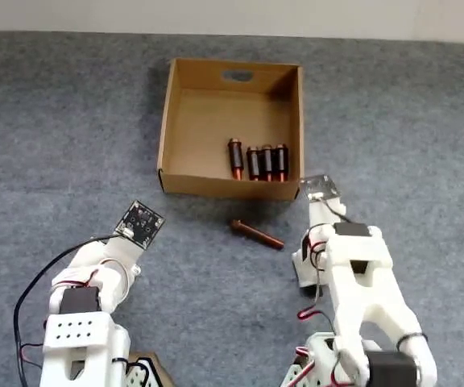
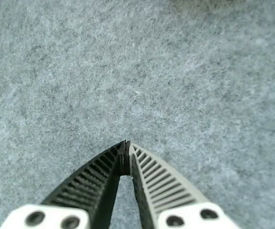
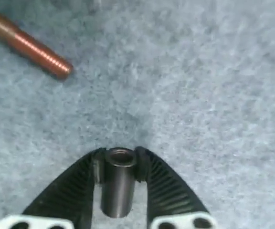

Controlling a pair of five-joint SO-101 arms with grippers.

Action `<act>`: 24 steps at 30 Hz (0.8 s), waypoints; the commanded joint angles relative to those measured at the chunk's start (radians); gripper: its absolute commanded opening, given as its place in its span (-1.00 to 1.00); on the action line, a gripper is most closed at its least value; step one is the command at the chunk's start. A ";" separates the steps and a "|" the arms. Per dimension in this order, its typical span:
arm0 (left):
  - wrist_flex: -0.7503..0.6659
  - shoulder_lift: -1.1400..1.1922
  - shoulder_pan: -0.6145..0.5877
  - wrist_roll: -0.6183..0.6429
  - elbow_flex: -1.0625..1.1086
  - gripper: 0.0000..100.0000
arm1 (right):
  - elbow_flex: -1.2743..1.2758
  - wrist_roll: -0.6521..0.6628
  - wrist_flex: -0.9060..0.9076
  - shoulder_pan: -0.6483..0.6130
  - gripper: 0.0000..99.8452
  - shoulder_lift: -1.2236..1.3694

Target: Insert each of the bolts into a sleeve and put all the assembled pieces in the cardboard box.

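A grey felt-covered table [image 1: 63,129] carries an open brown cardboard box [image 1: 216,186] and, near its front wall, a loose copper-coloured threaded bolt [image 1: 258,235] lying flat.

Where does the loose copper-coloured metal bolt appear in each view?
High view: copper-coloured bolt on grey carpet, just outside the cardboard box's near wall.
Left wrist view: grey carpet beyond the shut left gripper.
Right wrist view: bolt beyond the right gripper holding a dark sleeve.
Shared landmark: the grey carpet.

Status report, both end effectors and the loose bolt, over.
Left end effector shut, empty. Right end effector shut on dark metal cylindrical sleeve. Copper threaded bolt loose on grey carpet before brown cardboard box. Bare carpet between sleeve and bolt.
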 commanded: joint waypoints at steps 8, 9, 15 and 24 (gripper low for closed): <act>-0.018 -0.008 0.008 -0.009 -0.005 -0.98 | -0.039 0.011 0.047 -0.012 -0.72 0.051; -0.018 -0.008 0.007 -0.009 -0.005 -0.98 | -0.053 0.011 0.070 -0.012 -0.72 0.053; -0.018 -0.008 -0.010 -0.009 -0.005 -0.98 | -0.113 0.011 0.124 -0.008 -0.72 0.056; -0.018 -0.008 -0.010 -0.009 -0.005 -0.98 | -0.111 0.012 0.120 -0.010 -0.72 0.062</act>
